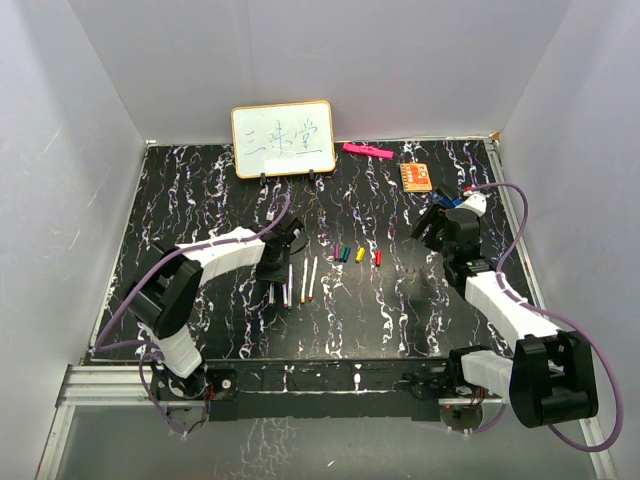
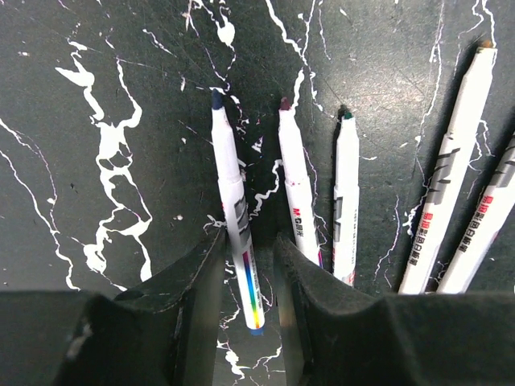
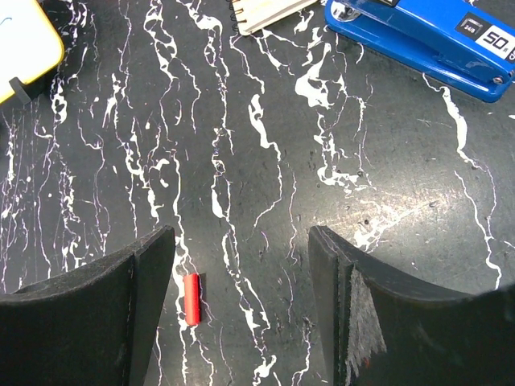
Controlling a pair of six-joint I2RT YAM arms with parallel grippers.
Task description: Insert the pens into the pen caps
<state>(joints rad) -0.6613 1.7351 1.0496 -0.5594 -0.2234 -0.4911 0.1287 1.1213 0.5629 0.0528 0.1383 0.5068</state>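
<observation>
Slip risk: blue-tipped pen (image 2: 233, 201) sits between the left jaws near its middle. A lift from there could still let the front droop or swivel between the pads.
Neighbour risk: maroon-tipped pen (image 2: 294, 185) lies just beside one pad (image 2: 310, 297), its tail hidden under it. A squeeze or a sideways drag could nudge it, and the green-tipped pen (image 2: 346, 193) next to it.
Aim risk: caps (image 1: 352, 254) are tiny and lie flat on the table (image 1: 400, 300). A pen held off-axis probably skids a cap away instead of seating in it.
Left jaws: narrow, straddling the blue-tipped pen, thin slivers of table showing on each side; firm contact or not — cannot tell.
Right jaws: wide apart, holding nothing.
Left arm (image 1: 215, 255): stretched forward and inward from its base, wrist bent down over the near end of the pen row, low to the table.
Right arm (image 1: 500, 300): reaching up the right side of the table, wrist tilted down over bare marble. The red cap (image 3: 191, 298) shows low in its wrist view; the blue stapler (image 3: 426, 32) lies well beyond.
Pens (image 1: 292, 284): five in a loose fan left of centre, coloured tips pointing away from the bases, all uncapped.
Caps: short row just right of the pens, between the two arms — none on a pen yet.
</observation>
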